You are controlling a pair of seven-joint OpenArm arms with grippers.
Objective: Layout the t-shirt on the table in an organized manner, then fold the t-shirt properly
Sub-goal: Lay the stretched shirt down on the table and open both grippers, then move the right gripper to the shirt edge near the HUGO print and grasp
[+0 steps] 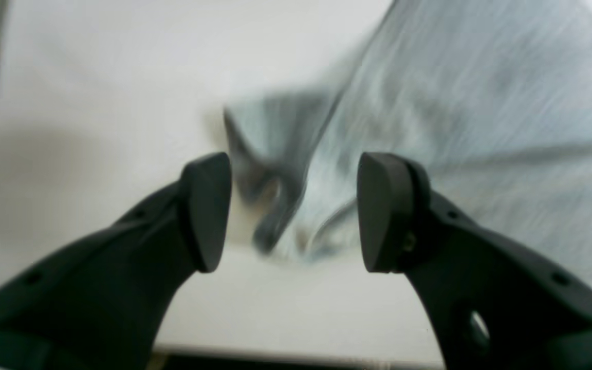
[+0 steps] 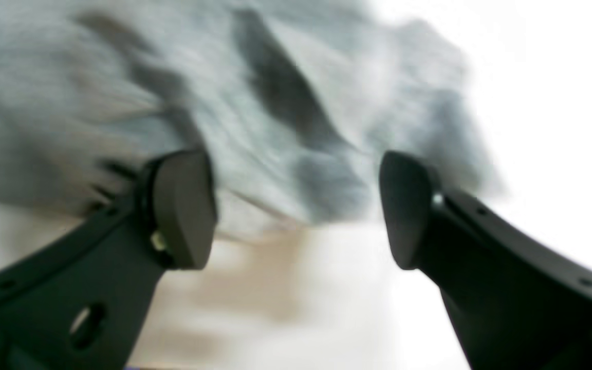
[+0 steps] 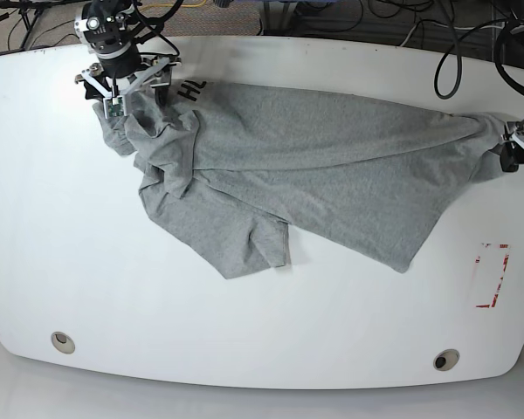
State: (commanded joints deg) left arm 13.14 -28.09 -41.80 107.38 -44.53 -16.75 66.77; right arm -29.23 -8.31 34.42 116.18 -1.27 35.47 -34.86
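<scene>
The light grey t-shirt (image 3: 314,166) lies stretched across the white table (image 3: 61,218), bunched and folded over at its left end, with black lettering (image 3: 190,90) showing near the far left. My right gripper (image 3: 122,92) hangs over the shirt's far left corner. In its wrist view it (image 2: 296,210) is open, with blurred shirt cloth (image 2: 255,103) just beyond the fingertips. My left gripper (image 3: 517,144) is at the shirt's right tip near the table's right edge. In its wrist view it (image 1: 296,210) is open, with a blurred shirt corner (image 1: 429,128) lying past the fingers.
Two round grommet holes (image 3: 62,341) (image 3: 445,360) sit near the table's front edge. A red-and-white mark (image 3: 492,275) is at the front right. Black cables (image 3: 454,44) lie beyond the far edge. Both wrist views are motion-blurred.
</scene>
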